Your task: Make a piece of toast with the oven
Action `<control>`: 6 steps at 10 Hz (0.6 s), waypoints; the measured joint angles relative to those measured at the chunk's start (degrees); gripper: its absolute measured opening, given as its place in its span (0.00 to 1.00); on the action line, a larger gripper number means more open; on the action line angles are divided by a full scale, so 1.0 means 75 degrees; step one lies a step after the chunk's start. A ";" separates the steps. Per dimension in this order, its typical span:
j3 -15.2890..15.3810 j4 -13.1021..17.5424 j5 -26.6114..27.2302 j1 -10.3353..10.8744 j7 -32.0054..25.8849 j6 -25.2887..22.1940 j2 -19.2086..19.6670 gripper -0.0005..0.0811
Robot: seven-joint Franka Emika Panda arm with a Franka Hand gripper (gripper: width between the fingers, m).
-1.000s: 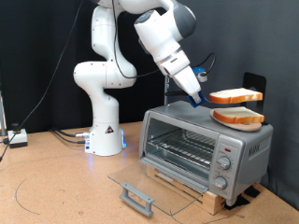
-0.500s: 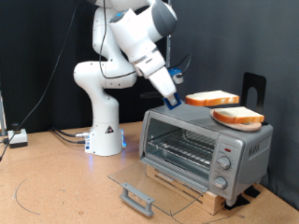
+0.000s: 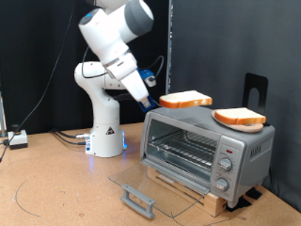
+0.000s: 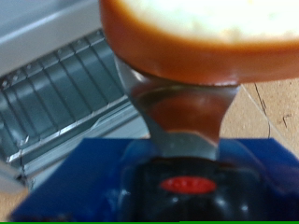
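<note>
Above the oven's [image 3: 207,151] top, toward the exterior view's left end of it, the gripper [image 3: 153,104] carries a slice of toast [image 3: 184,99] level in the air, clear of the metal. No brand name, label or other writing can be read on the oven, the arm or anything else; print beside the knobs [image 3: 224,166] is too small to make out. The white arm [image 3: 105,75] rises from its base on the table [image 3: 56,179], bends over at the top, and slopes down toward the exterior view's right, ending in the blue-tipped hand. In the wrist view the fingers [image 4: 184,117] are clamped on a metal spatula under the slice's [image 4: 201,37] orange-brown crust, with the wire rack [image 4: 65,89] visible beyond. A second slice [image 3: 239,117] lies flat on the oven's top near its right end, well apart from the held one. The glass door [image 3: 155,186] hangs fully open and lies flat, its grey handle [image 3: 137,200] toward the camera.
</note>
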 joint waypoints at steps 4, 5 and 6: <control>-0.0736 0.0111 -0.0979 -0.0525 -0.0620 -0.0513 0.0031 0.49; -0.0912 0.0150 -0.1176 -0.0653 -0.0755 -0.0590 0.0044 0.49; -0.1081 0.0189 -0.1348 -0.0770 -0.0865 -0.0624 0.0066 0.49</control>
